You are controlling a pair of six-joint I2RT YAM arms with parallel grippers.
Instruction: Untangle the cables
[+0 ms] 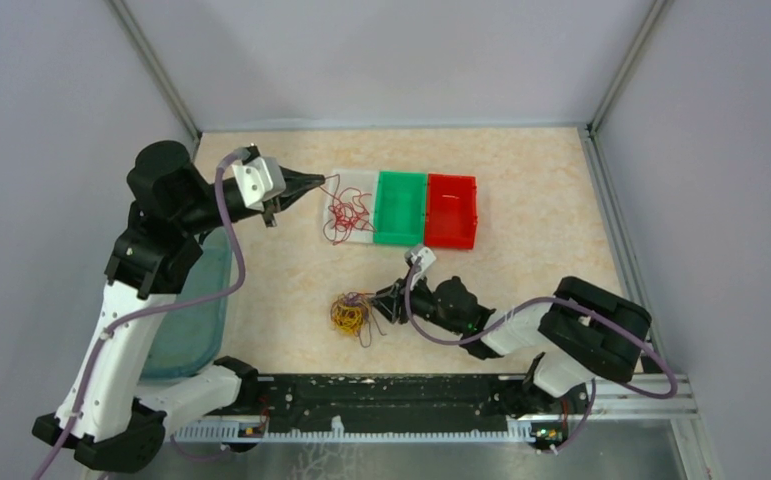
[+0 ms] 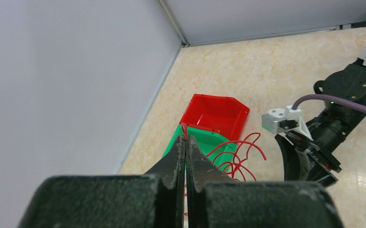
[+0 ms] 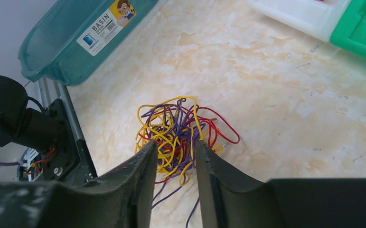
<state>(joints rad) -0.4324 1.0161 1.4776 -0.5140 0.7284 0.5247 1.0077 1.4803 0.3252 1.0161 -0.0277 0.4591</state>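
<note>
so the left gripper (image 1: pixel 318 183) is up at the far left, jaws pressed tight together, pinching one end of a thin curly red cable (image 1: pixel 344 212). The rest of that red cable trails down in loops into a white plastic bin (image 1: pixel 353 173). That bin is the left one of three touching in a row, with a green plastic bin (image 1: pixel 401 206) in the middle and a red plastic bin (image 1: pixel 456 225) on the right. In the left wrist view the closed fingertips (image 2: pixel 183 142) have a tiny bit of red poking out above them.

The other cables are a knotted ball of yellow, purple and red wires (image 1: pixel 349 313) sitting on the beige marbled tabletop (image 1: pixel 507 272), nearer than the bins and well apart from them. The right gripper (image 1: pixel 385 301) is down low at its right side, fingers spread a little with some yellow and purple strands in the gap. Can't tell if the pads actually touch any of them.

A teal plastic tub (image 3: pixel 67 42) sits at the near left by the left arm. Its sticker reads "BASIN" next to a blue square logo and a little cartoon kid; the smaller print is too tiny to read
</note>
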